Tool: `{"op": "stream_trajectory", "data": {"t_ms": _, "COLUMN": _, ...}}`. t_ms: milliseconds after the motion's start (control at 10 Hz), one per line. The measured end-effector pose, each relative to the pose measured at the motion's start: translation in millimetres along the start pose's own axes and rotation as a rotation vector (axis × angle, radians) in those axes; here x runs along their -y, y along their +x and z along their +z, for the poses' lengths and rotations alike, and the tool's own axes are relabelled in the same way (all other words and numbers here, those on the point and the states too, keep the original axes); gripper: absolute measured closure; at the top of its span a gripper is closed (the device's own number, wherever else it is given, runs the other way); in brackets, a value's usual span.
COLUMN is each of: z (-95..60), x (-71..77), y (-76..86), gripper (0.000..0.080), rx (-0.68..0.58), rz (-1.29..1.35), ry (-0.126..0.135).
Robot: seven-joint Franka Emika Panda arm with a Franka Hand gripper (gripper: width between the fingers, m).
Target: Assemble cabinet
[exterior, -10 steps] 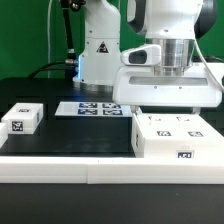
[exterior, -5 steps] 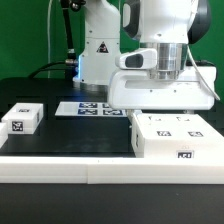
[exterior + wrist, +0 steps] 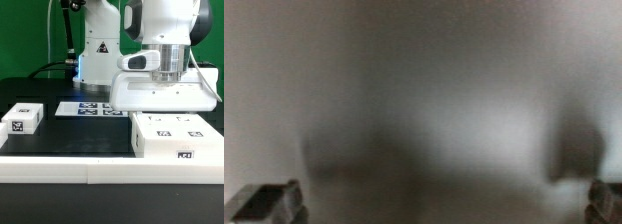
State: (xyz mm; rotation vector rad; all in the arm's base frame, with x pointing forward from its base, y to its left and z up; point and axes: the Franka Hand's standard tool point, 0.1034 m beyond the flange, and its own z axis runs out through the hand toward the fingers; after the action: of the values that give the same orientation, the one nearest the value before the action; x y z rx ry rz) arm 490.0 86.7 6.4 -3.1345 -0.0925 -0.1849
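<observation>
My gripper (image 3: 172,68) hangs at the exterior view's right and is wide open, holding nothing. Just below it a white boxy cabinet piece (image 3: 175,138) with marker tags lies on the black table. The two look slightly apart. A small white tagged cabinet panel block (image 3: 22,119) lies at the exterior view's left. In the wrist view the cabinet piece's blurred white surface (image 3: 438,90) fills the picture. My gripper (image 3: 438,205) shows only its dark fingertips (image 3: 267,204), spread wide at the picture's corners.
The marker board (image 3: 92,108) lies flat behind the parts, in front of the robot's white base (image 3: 98,50). A white ledge (image 3: 60,170) runs along the front of the black table (image 3: 80,135).
My gripper has moved slightly toward the exterior view's left, mostly in the first half second. The parts on the table have not moved.
</observation>
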Motion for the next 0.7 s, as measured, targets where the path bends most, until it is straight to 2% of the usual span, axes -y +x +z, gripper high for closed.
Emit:
{"op": "stream_trajectory", "data": {"t_ms": 100, "z": -0.1, "x": -0.6, "y": 1.2, "gripper": 0.0002, "rx": -0.008, "rz": -0.002, "ry": 0.0}}
{"op": "stream_trajectory", "data": {"t_ms": 200, "z": 0.2, "x": -2.1, "y": 2.0, "gripper": 0.0129, "rx": -0.013, "rz": -0.011, "ry": -0.001}}
{"op": "stream_trajectory", "data": {"t_ms": 300, "z": 0.5, "x": -4.6, "y": 2.9, "gripper": 0.0129, "rx": -0.015, "rz": -0.02, "ry": -0.002}}
{"op": "stream_trajectory", "data": {"t_ms": 500, "z": 0.6, "x": -4.4, "y": 2.6, "gripper": 0.0429, "rx": -0.017, "rz": -0.021, "ry": -0.001}}
{"op": "stream_trajectory", "data": {"t_ms": 600, "z": 0.7, "x": -4.6, "y": 2.2, "gripper": 0.0429, "rx": -0.018, "rz": -0.026, "ry": -0.001}}
{"op": "stream_trajectory", "data": {"t_ms": 700, "z": 1.0, "x": -4.6, "y": 1.4, "gripper": 0.0598, "rx": -0.016, "rz": -0.037, "ry": -0.001}}
